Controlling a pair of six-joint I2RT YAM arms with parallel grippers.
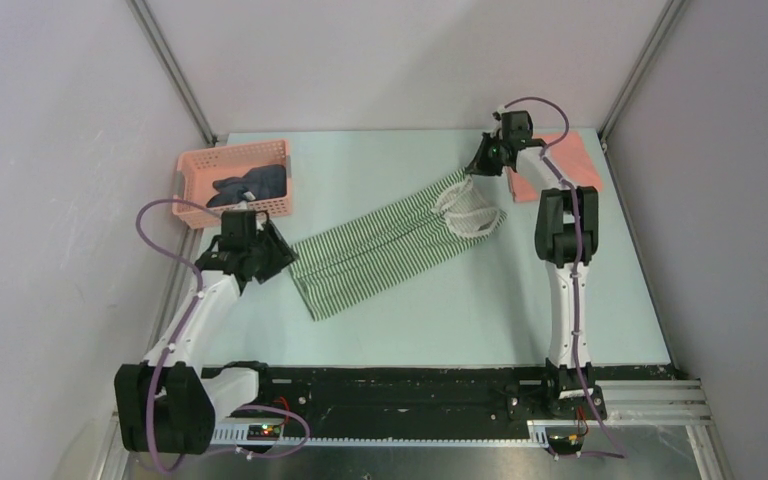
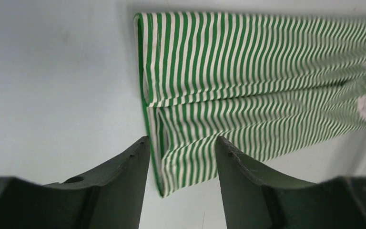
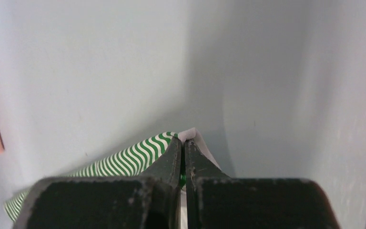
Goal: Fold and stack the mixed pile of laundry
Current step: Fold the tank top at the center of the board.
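The green-and-white striped garment [image 1: 390,245] lies folded into a long strip, running diagonally across the table. My left gripper [image 1: 285,262] is open at its near-left end. In the left wrist view the hem corner of the striped garment [image 2: 248,71] sits between the spread fingers of the left gripper [image 2: 182,143]. My right gripper [image 1: 472,170] is shut on the far collar end and holds it close to the table. The right wrist view shows the right gripper [image 3: 184,142] pinching the striped cloth [image 3: 124,160]. A salmon-pink shirt [image 1: 572,152] lies folded at the back right. A dark navy-grey garment [image 1: 250,185] rests in the basket.
A pink plastic lattice basket [image 1: 200,175] stands at the back left corner of the table [image 1: 430,320], just behind my left gripper. Grey walls and metal frame posts close in the back and sides. The right arm's elbow [image 1: 565,225] rises beside the pink shirt.
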